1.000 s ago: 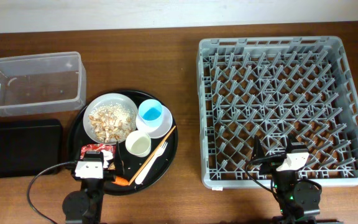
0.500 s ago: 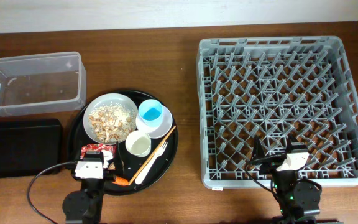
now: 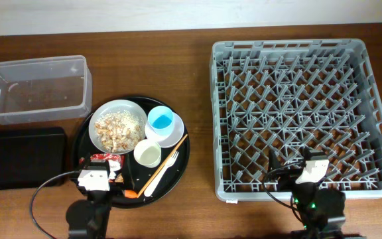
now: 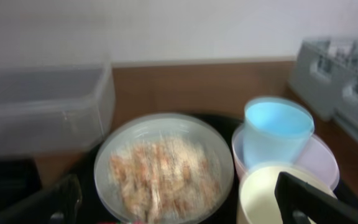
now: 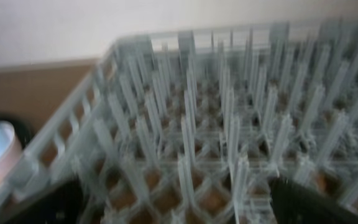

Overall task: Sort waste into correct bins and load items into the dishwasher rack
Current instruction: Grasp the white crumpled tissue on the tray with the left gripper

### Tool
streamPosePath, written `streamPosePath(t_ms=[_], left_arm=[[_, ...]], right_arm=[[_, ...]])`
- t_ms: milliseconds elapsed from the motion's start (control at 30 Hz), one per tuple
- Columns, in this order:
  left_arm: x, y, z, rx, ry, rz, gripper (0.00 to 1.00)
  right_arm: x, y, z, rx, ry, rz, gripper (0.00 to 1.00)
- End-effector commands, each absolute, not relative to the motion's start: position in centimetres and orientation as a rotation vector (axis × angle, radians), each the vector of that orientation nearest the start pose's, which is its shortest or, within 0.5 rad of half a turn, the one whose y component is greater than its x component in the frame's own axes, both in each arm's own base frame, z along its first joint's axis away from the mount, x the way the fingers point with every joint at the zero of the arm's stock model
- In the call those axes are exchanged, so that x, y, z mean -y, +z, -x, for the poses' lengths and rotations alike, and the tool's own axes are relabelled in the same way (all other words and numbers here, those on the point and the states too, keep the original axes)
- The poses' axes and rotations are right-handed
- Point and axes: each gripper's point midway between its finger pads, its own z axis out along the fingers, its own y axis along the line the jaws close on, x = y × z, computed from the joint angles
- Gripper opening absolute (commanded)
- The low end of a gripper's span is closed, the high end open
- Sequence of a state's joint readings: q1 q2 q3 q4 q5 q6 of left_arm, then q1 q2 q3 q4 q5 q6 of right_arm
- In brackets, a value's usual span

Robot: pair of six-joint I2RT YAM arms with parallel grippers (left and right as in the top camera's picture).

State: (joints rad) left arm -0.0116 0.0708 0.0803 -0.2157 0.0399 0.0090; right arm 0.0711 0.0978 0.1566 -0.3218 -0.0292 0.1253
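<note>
A white shallow bowl (image 3: 118, 126) of beige food scraps (image 4: 163, 177), a light blue cup (image 3: 160, 121) standing in a smaller white bowl (image 3: 173, 137), a cream-white cup (image 3: 147, 154) and a white fork (image 3: 166, 170) sit on the round black tray (image 3: 181, 159). A red-and-white wrapper (image 3: 105, 159) and an orange carrot (image 3: 130, 194) lie at the tray's front. My left gripper (image 3: 95, 174) is open and empty over the wrapper, just short of the bowl (image 4: 179, 205). My right gripper (image 3: 290, 164) is open and empty over the front edge of the grey dishwasher rack (image 3: 297, 99); it also shows in the right wrist view (image 5: 179, 205).
The clear tub (image 3: 35, 89) stands at the back left, with the shallow black tray (image 3: 20, 158) in front of it. A thin wooden stick (image 3: 171, 156) lies on the round tray beside the fork. Both wrist views are blurred.
My left gripper has barely moved. My right gripper has shifted very little. Nothing was taken hold of or moved.
</note>
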Motion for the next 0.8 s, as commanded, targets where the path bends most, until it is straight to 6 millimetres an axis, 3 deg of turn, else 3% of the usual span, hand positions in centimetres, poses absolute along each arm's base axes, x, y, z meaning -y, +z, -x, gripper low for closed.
streamPosePath(t_ms=[0, 133, 200, 267, 367, 467, 633, 767], left_arm=[[1.3, 17.8, -24.0, -1.823, -0.071, -0.041, 0.99], [1.2, 18.9, -24.0, -2.084, -0.078, -0.033, 0.99], [1.3, 19.2, -24.1, -2.249, -0.083, -0.028, 0.99], [1.3, 19.5, -24.4, -2.379, -0.086, -0.025, 0.99], [1.3, 19.6, -24.8, -2.518, -0.093, -0.021, 0.99], [1.3, 17.9, -24.3, -2.616, -0.096, -0.016, 0.99], [1.2, 14.8, -23.0, -2.793, -0.145, 0.305, 0.99], [0.3, 11.2, -22.7, -2.945, -0.048, 0.408, 0.99]], right_arm=[[-2.7, 18.5, -23.4, -1.917, 0.188, -0.02, 0.99], [-2.7, 20.1, -24.0, -2.169, 0.173, -0.031, 0.99], [-3.6, 20.6, -24.4, -2.302, 0.225, -0.011, 0.99], [-5.0, 20.6, -24.9, -2.374, 0.312, 0.022, 0.99], [-5.0, 19.8, -25.0, -2.477, 0.307, 0.008, 0.99], [-4.8, 19.0, -24.2, -2.531, 0.302, 0.001, 0.99], [-4.7, 18.7, -23.8, -2.552, 0.291, -0.005, 0.99], [-4.6, 18.4, -23.4, -2.573, 0.291, -0.008, 0.99]])
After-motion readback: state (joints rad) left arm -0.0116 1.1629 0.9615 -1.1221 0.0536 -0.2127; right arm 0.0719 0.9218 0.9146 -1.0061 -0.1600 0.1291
